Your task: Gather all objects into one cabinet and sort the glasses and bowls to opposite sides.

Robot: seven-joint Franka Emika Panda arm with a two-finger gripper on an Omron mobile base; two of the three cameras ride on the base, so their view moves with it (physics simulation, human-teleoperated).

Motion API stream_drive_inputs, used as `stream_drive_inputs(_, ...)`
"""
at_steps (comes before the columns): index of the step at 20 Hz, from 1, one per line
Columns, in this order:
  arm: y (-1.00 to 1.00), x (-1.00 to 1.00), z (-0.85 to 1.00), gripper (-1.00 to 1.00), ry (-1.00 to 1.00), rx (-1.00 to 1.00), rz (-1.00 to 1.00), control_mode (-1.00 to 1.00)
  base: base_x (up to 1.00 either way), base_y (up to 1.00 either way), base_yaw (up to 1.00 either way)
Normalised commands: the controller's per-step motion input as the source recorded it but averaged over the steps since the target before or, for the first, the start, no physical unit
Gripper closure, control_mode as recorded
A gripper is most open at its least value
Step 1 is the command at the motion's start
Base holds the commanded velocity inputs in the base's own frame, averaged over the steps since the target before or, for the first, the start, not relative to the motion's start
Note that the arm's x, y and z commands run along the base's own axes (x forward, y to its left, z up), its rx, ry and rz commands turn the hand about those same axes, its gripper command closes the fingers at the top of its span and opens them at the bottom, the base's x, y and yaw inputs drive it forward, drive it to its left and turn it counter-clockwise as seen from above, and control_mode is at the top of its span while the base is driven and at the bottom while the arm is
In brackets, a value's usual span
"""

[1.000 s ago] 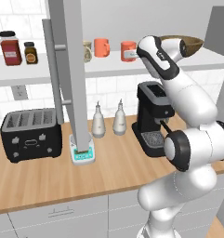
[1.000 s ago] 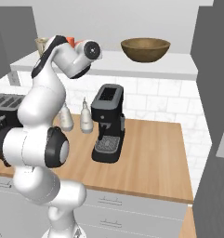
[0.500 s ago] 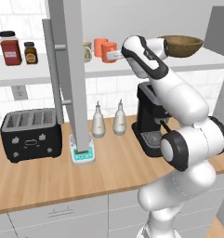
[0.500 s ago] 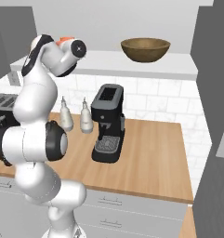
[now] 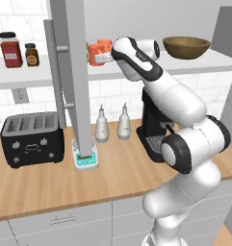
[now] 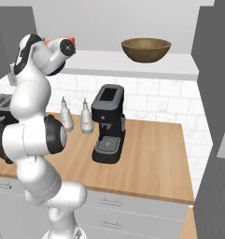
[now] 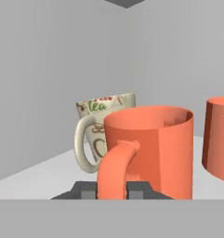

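White shelf (image 5: 204, 60) | arm reaches high leftward | claw (image 7: 112, 189) pinching orange mug (image 7: 150, 148) handle | cream mug (image 7: 102, 130) behind

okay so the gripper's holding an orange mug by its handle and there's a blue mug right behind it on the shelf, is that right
Not quite: the mug behind it is cream, not blue, as the hand view shows. The gripper does hold the orange mug by its handle, on the shelf.

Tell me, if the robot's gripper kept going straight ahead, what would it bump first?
The gripper is already shut on the coral-orange mug by its handle, so that mug comes first. Pushing on would likely shove it toward the cream mug just behind, though depth is hard to judge.
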Motion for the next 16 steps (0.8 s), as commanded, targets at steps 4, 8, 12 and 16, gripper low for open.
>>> stream_drive_inputs(4,0.12,0.13,0.00,1.00,0.00,0.00,0.01,-1.00,0.00,0.00,0.00)
stream_drive_inputs(8,0.01,0.01,-0.02,1.00,0.00,0.00,0.00,-1.00,0.00,0.00,0.00)
stream_drive_inputs(12,-0.23,0.00,-0.03,1.00,0.00,0.00,0.00,-1.00,0.00,0.00,0.00)
stream_drive_inputs(16,-0.28,0.00,-0.03,1.00,0.00,0.00,0.00,-1.00,0.00,0.00,0.00)
